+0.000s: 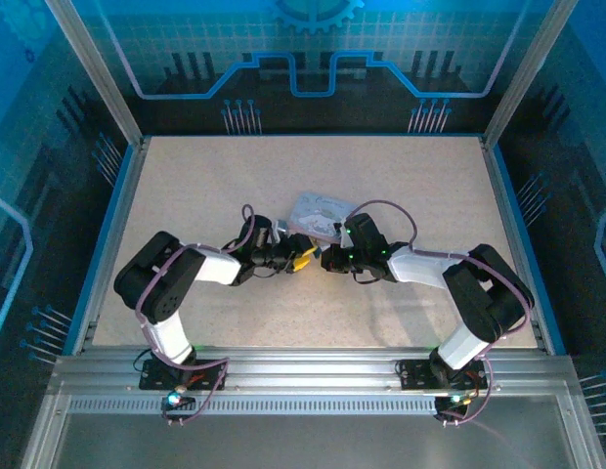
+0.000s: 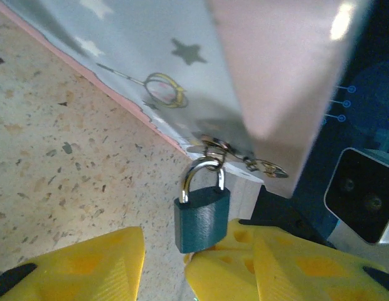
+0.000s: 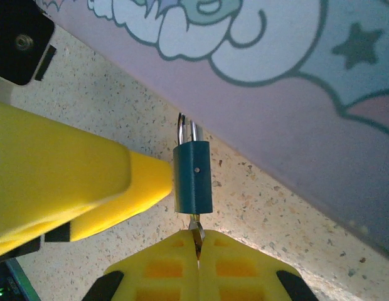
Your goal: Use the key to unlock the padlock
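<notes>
You see the padlock [image 3: 192, 177] hooked by its shackle on the clasp of the tin box [image 2: 150, 50]. It is near the centre of the tabletop [image 2: 50, 157], approx. midway betw. the left and right edges. Your left gripper [image 2: 166, 260] is half open just short of the padlock body: neither yellow finger [image 3: 138, 182] touches it yet. Your right gripper [image 3: 197, 244] is pressed together and pinches the key [image 3: 196, 231]. The key tip meets the bottom of the padlock.
</notes>
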Motion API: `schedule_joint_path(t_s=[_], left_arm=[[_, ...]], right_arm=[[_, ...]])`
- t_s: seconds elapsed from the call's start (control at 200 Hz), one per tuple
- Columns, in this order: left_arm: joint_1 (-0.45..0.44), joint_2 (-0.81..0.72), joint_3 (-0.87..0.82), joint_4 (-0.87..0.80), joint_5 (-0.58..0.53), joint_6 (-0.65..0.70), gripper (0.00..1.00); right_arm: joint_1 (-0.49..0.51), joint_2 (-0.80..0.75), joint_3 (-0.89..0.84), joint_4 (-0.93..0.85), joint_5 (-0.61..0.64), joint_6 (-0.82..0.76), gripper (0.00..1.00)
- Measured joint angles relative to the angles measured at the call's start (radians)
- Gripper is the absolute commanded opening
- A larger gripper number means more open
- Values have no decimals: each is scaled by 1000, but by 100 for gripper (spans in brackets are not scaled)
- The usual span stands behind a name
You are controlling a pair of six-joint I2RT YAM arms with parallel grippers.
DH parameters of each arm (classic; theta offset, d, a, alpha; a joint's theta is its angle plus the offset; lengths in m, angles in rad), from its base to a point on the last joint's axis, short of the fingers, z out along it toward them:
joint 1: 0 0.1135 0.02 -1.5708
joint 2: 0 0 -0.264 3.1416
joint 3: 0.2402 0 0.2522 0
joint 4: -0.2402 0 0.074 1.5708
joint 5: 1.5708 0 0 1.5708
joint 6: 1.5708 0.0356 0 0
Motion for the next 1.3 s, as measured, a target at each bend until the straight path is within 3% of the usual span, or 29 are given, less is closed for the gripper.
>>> schedule_joint_path(t_s=[0.57, 0.935, 1.086, 1.301], left_arm=[[-16, 51, 22, 70, -1, -40, 39], [-18, 75, 27, 111, -2, -73, 22], [-20, 75, 27, 112, -1, -73, 14], [-28, 75, 34, 106, -8, -71, 8]], right_arm=[[0, -1, 0, 16, -4, 56, 0], [-20, -4, -24, 77, -33, 137, 0], [-33, -16, -40, 92, -51, 160, 7], [-46, -66, -59, 81, -54, 143, 32]])
